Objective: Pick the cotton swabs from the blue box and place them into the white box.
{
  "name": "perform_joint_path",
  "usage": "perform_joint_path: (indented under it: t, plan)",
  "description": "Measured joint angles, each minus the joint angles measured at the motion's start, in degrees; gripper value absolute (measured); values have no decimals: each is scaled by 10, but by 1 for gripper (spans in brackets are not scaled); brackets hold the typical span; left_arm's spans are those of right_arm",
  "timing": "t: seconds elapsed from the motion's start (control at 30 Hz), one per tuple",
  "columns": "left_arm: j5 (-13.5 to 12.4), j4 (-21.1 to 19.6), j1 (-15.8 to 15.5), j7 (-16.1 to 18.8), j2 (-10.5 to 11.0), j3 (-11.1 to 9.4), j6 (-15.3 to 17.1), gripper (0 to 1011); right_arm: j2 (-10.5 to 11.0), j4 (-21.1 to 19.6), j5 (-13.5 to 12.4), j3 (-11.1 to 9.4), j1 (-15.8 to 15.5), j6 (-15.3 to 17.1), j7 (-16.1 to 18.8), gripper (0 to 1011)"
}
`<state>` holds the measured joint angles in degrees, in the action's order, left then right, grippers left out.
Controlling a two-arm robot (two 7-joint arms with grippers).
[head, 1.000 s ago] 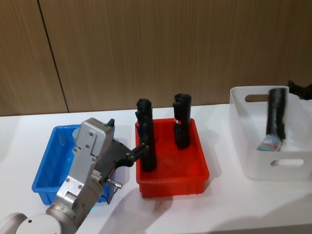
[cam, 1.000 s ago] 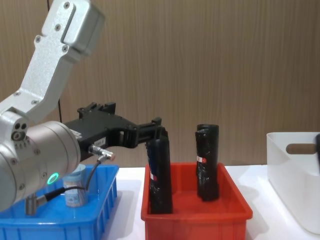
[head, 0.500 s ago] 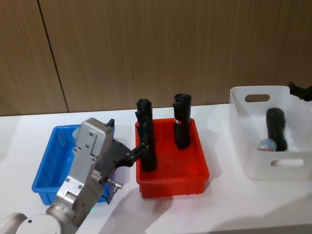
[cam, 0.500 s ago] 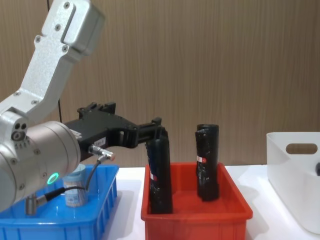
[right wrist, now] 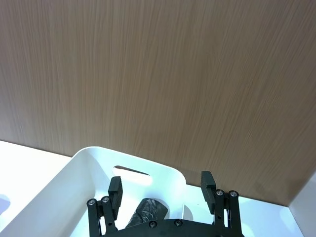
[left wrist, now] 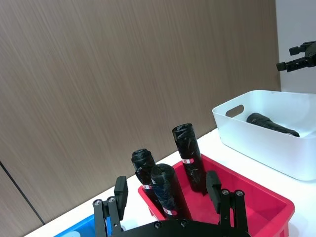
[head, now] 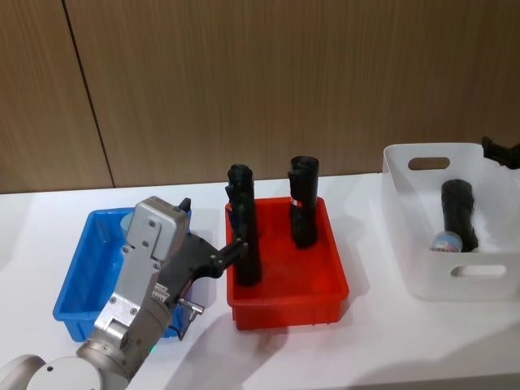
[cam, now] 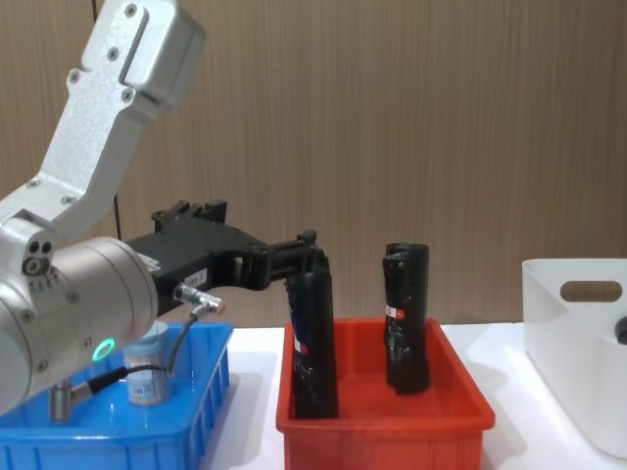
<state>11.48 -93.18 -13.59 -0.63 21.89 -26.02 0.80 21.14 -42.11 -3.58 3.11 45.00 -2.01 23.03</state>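
One swab jar (cam: 147,370) is seen standing in the blue box (head: 77,305), toward its far end, at about 10 o'clock of the bench in the head view, its pale lid (head: 130,218) half hidden behind the left arm. A second jar (head: 445,240) is seen lying in the white box (head: 422,280) at 3 o'clock, beside a black cylinder (head: 459,213) that also lies there. The step in hand is judged to be the pick of the remaining jar, with one delivery already made. The left gripper (head: 231,249) is held above the near edge of the blue box and pointed toward 3 o'clock, over the rim of the red bin (head: 286,305) and close beside a black cylinder (head: 244,231) standing there; its jaws are spread apart and nothing is held between them. The jar is therefore left behind and below the jaws, toward 10 o'clock, well apart from them. For the next move, a pull back and a turn downward over the jar is judged necessary, then a descent around its lid. The right gripper (right wrist: 163,195) is held above the far rim of the white box, its jaws apart and empty.
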Motion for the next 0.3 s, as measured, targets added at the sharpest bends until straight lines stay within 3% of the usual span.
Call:
perform_joint_path:
  t: [0.3]
  plan:
    - [0, 0, 0, 0, 0, 0, 0, 1004, 0, 1, 0, 0, 0, 0, 0, 1002]
